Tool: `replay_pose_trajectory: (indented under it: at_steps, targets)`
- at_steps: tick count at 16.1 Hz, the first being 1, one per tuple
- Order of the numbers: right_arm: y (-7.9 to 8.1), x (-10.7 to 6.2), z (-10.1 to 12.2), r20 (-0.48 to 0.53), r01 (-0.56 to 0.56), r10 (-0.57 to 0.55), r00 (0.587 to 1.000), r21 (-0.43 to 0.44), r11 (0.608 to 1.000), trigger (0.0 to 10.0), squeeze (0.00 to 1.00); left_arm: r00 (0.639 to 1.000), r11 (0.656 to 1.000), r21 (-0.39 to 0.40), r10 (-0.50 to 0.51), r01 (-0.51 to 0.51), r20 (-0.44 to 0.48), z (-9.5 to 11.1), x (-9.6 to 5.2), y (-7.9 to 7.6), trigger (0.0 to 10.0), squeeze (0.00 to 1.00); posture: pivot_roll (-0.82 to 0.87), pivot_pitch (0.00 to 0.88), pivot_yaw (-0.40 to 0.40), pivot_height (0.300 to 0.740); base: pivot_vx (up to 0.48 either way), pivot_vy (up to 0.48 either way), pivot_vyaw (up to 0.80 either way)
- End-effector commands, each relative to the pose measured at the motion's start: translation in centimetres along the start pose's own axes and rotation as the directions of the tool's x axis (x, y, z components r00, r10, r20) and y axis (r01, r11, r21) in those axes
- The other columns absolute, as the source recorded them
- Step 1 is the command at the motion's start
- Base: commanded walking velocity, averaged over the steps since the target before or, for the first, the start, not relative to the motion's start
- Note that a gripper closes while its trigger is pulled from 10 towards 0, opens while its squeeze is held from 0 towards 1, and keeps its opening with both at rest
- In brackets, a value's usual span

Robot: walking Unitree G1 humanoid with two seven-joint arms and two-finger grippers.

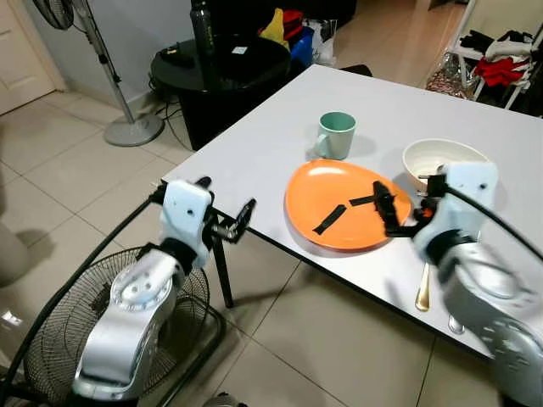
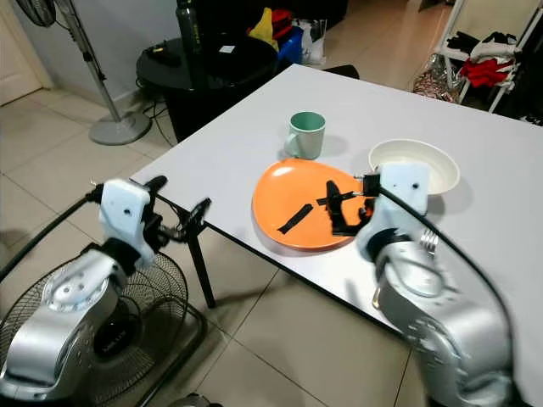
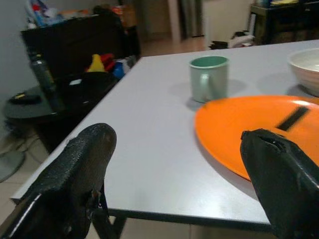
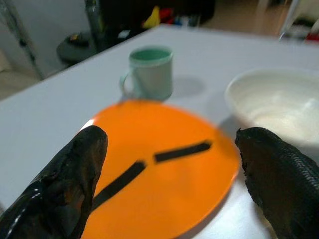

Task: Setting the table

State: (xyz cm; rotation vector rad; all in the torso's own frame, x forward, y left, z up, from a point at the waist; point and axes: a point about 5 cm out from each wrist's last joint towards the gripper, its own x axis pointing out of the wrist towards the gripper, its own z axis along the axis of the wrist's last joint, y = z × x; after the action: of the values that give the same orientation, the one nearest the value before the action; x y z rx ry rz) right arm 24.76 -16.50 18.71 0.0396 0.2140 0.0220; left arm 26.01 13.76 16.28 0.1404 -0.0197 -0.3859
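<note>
Right gripper (image 1: 386, 206) is hovering over the orange plate (image 1: 339, 212)'s right side, fingers spread, grasping nothing. Left gripper (image 1: 229, 222) is sitting released off the surface (image 1: 254, 153)'s near-left edge. Green mug (image 1: 336, 134) is standing just beyond the plate, white bowl (image 1: 441, 159) to its right. Spoon (image 1: 422, 288) is lying near the right arm.

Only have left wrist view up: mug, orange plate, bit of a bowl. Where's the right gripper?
Observer: The right gripper is open, over the orange plate's right side, close to the bowl.
Operator: Any cutlery out?
Observer: A gold utensil lies right of the plate near the table's front edge, beside the right arm.
Operator: Left gripper over the table?
Observer: No. The left gripper is open, just off the table's corner, above the floor.
</note>
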Motion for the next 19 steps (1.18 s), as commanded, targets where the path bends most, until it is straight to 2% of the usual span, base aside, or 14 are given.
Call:
replay_pose_trajectory:
  at_steps: [1, 4, 9, 11, 13, 16, 19]
  targets:
    - [-0.3, 0.3, -0.1, 0.002, -0.001, 0.001, 1.0, 0.016, 1.0, 10.0, 1.0, 0.999, 0.999, 0.0, 0.043, -0.043, -0.005, 0.1, 0.0, 0.7, 10.0, 0.0, 0.05, 0.0, 0.063, 0.74, 0.0, 0.0, -0.6]
    - [-0.3, 1.3, 0.2, 0.058, -0.049, 0.05, 0.997, -0.023, 0.999, 10.0, 1.0, 0.995, 0.995, -0.004, 0.1, -0.1, -0.003, 0.0, -0.3, 1.6, 10.0, 0.0, 0.06, 0.0, 0.04, 0.74, 0.0, 0.0, -0.73]
    - [-0.2, 2.2, 0.7, 0.075, -0.119, 0.12, 0.99, -0.021, 0.993, 10.0, 1.0, 0.985, 0.985, 0.036, 0.172, -0.171, -0.017, -0.1, -1.2, 3.3, 10.0, 0.0, 0.08, 0.0, -0.003, 0.74, 0.0, 0.0, 0.0]
    - [-0.1, 2.3, 0.6, 0.075, -0.134, 0.135, 0.988, -0.016, 0.991, 10.0, 1.0, 0.984, 0.984, 0.04, 0.176, -0.175, -0.015, 0.0, -1.4, 3.7, 10.0, 0.0, 0.09, 0.0, -0.011, 0.74, 0.257, 0.0, 0.0]
    - [0.1, 2.3, 0.3, 0.068, -0.135, 0.134, 0.989, 0.001, 0.991, 10.0, 1.0, 0.986, 0.985, 0.037, 0.168, -0.167, -0.014, 0.0, -1.5, 3.5, 10.0, 0.0, 0.08, 0.0, -0.011, 0.74, 0.307, 0.0, 0.0]
    - [0.6, 2.2, -0.1, 0.063, -0.147, 0.145, 0.987, 0.016, 0.989, 10.0, 1.0, 0.988, 0.988, 0.029, 0.154, -0.153, -0.013, 0.0, -1.3, 3.1, 10.0, 0.0, 0.08, 0.0, -0.001, 0.74, 0.355, 0.0, -0.69]
    - [0.6, 2.2, 0.0, 0.072, -0.142, 0.14, 0.988, 0.026, 0.99, 10.0, 1.0, 0.989, 0.989, 0.027, 0.147, -0.146, -0.011, 0.1, -1.2, 3.1, 10.0, 0.0, 0.08, 0.0, 0.004, 0.74, 0.399, 0.0, 0.0]
